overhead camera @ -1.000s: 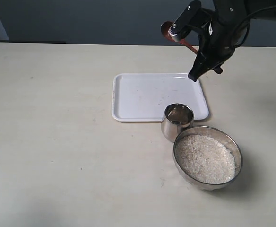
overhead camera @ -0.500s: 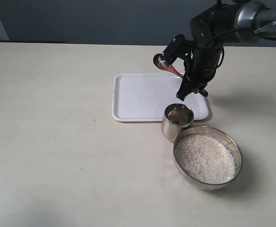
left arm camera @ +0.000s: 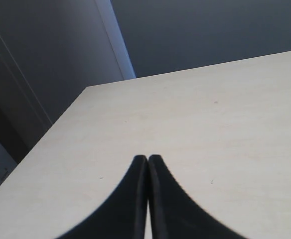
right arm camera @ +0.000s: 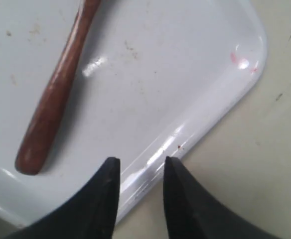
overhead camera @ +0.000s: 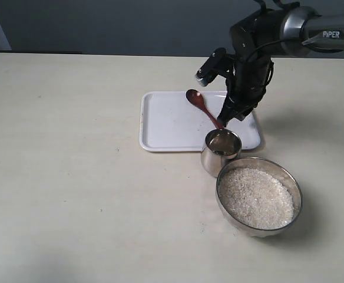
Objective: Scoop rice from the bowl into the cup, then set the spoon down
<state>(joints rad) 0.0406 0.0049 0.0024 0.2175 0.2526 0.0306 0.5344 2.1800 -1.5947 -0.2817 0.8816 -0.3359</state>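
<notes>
The reddish-brown wooden spoon (overhead camera: 204, 109) lies on the white tray (overhead camera: 166, 124), its oval bowl toward the far side and its handle end near the cup. In the right wrist view the spoon handle (right arm camera: 56, 94) rests free on the tray (right arm camera: 185, 74). My right gripper (overhead camera: 227, 114) (right arm camera: 140, 160) hangs open just over the tray's right front edge, beside the handle and holding nothing. The small steel cup (overhead camera: 221, 150) stands at the tray's front edge, touching the wide steel bowl (overhead camera: 295, 188) full of white rice (overhead camera: 255, 197). My left gripper (left arm camera: 148, 158) is shut over bare table.
The pale tabletop (overhead camera: 72, 177) stretches left and front of the tray. A dark wall runs behind the table's far edge. The right arm (overhead camera: 260, 41) reaches in from the upper right, above the tray.
The right arm came down toward the tray with the spoon. The spoon now lies on the tray and the right gripper has let go of it.
</notes>
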